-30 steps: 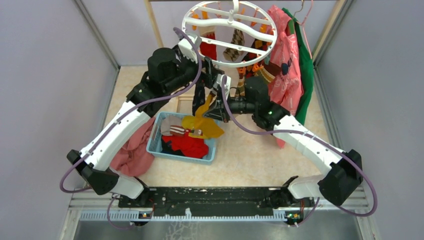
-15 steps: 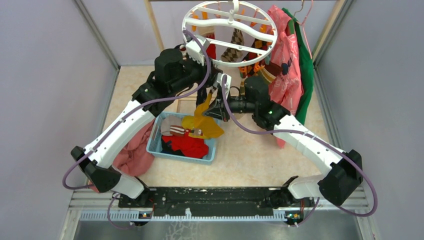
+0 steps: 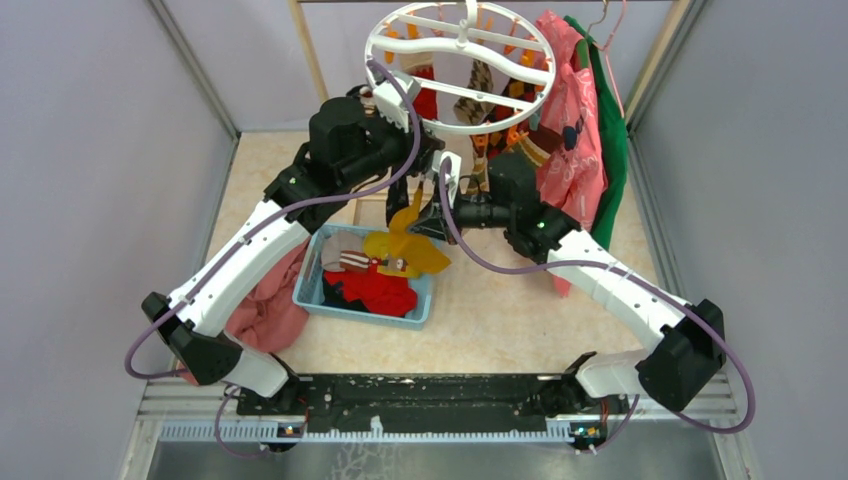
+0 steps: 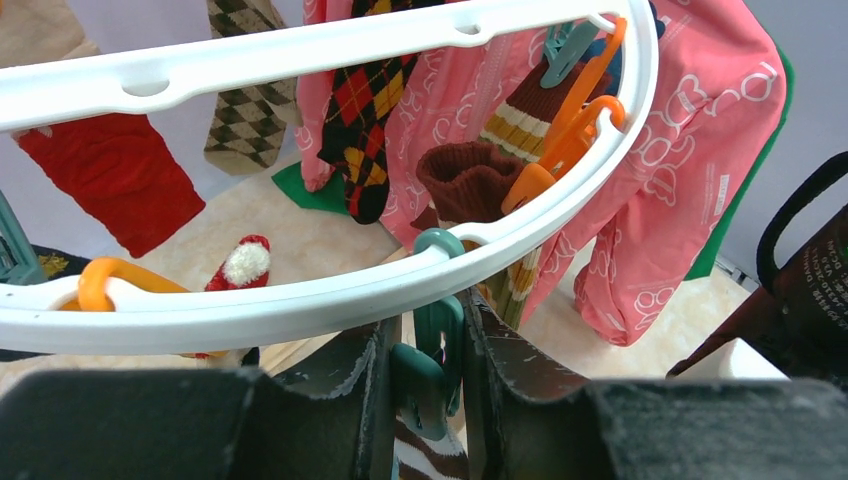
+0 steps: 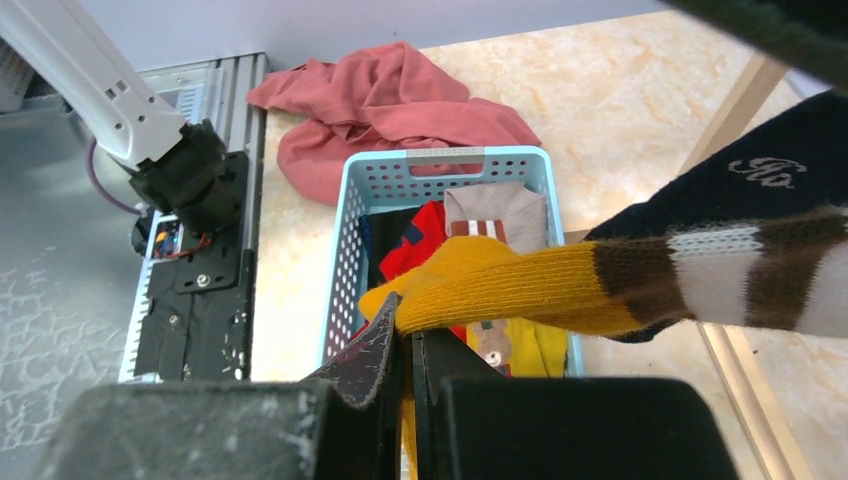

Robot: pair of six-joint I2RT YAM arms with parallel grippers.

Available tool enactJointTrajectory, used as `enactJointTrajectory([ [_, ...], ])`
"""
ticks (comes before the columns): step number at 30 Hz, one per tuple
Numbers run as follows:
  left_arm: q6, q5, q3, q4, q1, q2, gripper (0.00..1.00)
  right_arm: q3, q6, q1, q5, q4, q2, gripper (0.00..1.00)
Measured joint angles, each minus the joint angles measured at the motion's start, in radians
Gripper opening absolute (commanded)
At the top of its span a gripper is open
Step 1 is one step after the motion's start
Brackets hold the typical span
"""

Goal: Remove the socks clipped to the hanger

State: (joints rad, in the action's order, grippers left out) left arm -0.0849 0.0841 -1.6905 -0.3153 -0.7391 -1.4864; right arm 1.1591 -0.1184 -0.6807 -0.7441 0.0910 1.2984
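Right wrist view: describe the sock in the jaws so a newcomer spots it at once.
Find the blue basket; the sock stretches above it, one end pinched by the right gripper. Unlike the red socks below, it runs mustard yellow, then brown-and-white stripes.

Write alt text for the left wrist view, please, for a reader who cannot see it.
The left gripper pinches a teal clip hanging from the white ring hanger, with a striped sock showing just below it. Behind hang a red sock, argyle socks, orange clips and a pink garment.
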Motion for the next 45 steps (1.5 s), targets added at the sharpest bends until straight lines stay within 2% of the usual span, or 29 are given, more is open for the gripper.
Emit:
enactJointTrajectory([
  [1, 0.000, 0.003, 0.000, 0.000, 0.000, 0.000, 0.26, 0.000, -0.004, 0.000, -0.008, 0.005, 0.000, 0.00],
  [4, 0.000, 0.006, 0.000, 0.000, 0.000, 0.000, 0.35, -0.001, -0.013, 0.000, -0.037, 0.013, 0.000, 0.00],
  [9, 0.004, 0.001, 0.001, 0.001, 0.000, 0.003, 0.37, -0.003, -0.019, 0.000, -0.053, 0.022, 0.000, 0.00],
  [10, 0.006, 0.000, 0.001, 0.001, 0.000, 0.003, 0.40, -0.006, -0.021, 0.000, -0.056, 0.022, 0.000, 0.00],
  [17, 0.033, 0.010, 0.042, 0.019, 0.001, 0.027, 0.86, -0.023, -0.055, 0.000, -0.074, 0.053, -0.010, 0.00],
  [21, 0.086, 0.053, 0.108, 0.039, 0.014, 0.083, 0.98, -0.029, -0.079, 0.000, -0.091, 0.079, -0.034, 0.00],
  [27, 0.216, 0.233, 0.185, -0.005, 0.059, 0.202, 0.99, -0.034, -0.105, -0.002, -0.138, 0.089, -0.067, 0.00],
  [35, 0.429, 0.579, 0.240, -0.216, 0.167, 0.396, 0.99, -0.034, -0.088, -0.002, -0.203, 0.091, -0.069, 0.00],
  [40, 0.537, 0.687, 0.312, -0.317, 0.174, 0.431, 0.95, -0.032, -0.028, -0.002, -0.248, 0.066, -0.069, 0.00],
  [45, 0.584, 0.737, 0.377, -0.370, 0.163, 0.373, 0.85, -0.010, 0.066, -0.002, -0.280, 0.018, -0.056, 0.00],
])
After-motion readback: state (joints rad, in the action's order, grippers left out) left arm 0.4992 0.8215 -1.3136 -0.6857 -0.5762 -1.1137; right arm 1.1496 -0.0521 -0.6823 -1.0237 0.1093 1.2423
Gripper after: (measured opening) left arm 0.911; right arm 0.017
